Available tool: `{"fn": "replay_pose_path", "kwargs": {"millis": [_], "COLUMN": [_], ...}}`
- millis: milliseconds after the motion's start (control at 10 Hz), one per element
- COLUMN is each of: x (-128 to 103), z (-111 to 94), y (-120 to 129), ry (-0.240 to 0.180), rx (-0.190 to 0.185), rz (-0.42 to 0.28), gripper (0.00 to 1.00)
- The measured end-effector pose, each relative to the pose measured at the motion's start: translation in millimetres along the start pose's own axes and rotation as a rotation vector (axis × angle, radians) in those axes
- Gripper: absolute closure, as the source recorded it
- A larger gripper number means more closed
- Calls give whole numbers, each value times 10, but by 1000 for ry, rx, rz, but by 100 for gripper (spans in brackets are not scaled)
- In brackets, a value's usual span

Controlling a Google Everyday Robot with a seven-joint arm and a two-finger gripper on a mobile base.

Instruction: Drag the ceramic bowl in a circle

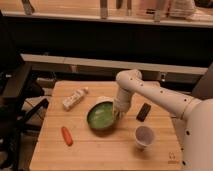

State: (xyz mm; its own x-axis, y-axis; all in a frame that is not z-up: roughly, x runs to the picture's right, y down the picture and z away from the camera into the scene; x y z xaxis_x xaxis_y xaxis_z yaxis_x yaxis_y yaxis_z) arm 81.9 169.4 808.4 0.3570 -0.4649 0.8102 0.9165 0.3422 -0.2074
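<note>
The green ceramic bowl [101,116] sits near the middle of the wooden table [100,150], round and shallow with a dark rim. My white arm reaches in from the right and bends down over it. My gripper [118,113] is at the bowl's right rim, touching or just inside it. The arm hides the far right part of the rim.
A white packet [75,98] lies at the back left. An orange carrot [66,135] lies at the front left. A small white cup [144,136] stands at the front right, and a dark bar [144,111] lies right of the bowl. A dark chair [15,105] stands to the left.
</note>
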Motion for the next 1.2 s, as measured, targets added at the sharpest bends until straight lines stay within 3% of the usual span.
{"fn": "replay_pose_path", "kwargs": {"millis": [1200], "x": [-91], "z": [53], "y": [-164], "ry": [4], "rx": [-70], "rz": [-50], "gripper": [100]}}
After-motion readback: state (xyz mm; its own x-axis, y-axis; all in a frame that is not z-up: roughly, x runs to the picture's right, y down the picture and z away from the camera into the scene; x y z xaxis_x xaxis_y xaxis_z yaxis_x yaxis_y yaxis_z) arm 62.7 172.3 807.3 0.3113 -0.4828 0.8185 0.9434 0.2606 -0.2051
